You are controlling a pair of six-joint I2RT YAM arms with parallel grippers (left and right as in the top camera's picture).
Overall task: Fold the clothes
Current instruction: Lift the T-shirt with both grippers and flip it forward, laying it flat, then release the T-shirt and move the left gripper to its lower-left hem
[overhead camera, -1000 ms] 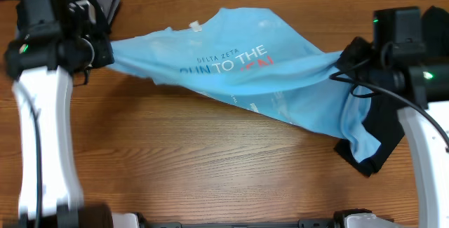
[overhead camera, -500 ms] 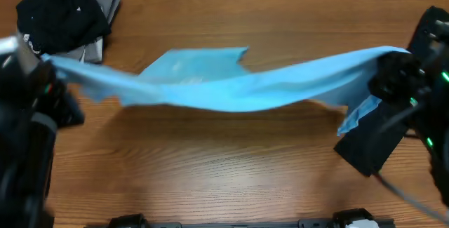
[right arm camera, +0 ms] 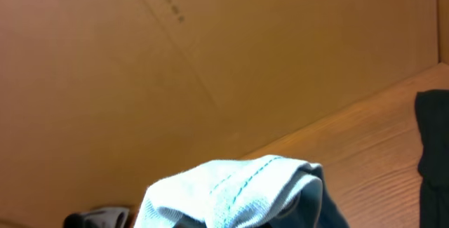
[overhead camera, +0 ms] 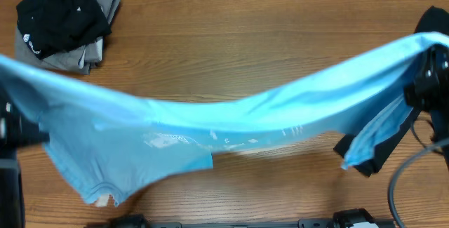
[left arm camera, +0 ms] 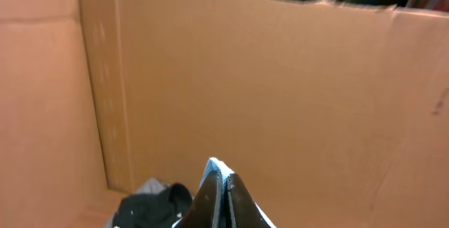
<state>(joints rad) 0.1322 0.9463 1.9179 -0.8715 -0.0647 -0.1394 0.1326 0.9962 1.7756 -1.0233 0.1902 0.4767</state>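
- Left gripper (left arm camera: 223, 198) is pressed together on a thin sliver of pale cloth. The right gripper (overhead camera: 429, 81) is clamped too, with a wad of the sky-blue T-shirt (overhead camera: 231, 116) bunched over its tips.
- Between them the T-shirt hangs off the table (overhead camera: 231, 24) as a sagging band from one side to the other, with a loose flap drooping at the lower left.
- Step in hand, as I judge it: spreading. The shirt is held up by two points so it can be laid flat, and no fold has been made.
- The next move calls for both ends to come down together under even tension, since the drooping flap would land first and could crumple.
- A black garment (overhead camera: 382, 147) lies on the wood beneath the right end, partly behind a hanging fold of blue, so the shirt should be set down clear of it.
- A pile (overhead camera: 63, 21) of black and grey clothes sits at the far left corner, untouched.
- Hard to make out:
  - The overhead view blurs the left arm at the frame edge.
  - The right fingers are buried under cloth.
  - Which part of the shirt each side holds is unclear, possibly the shoulders.
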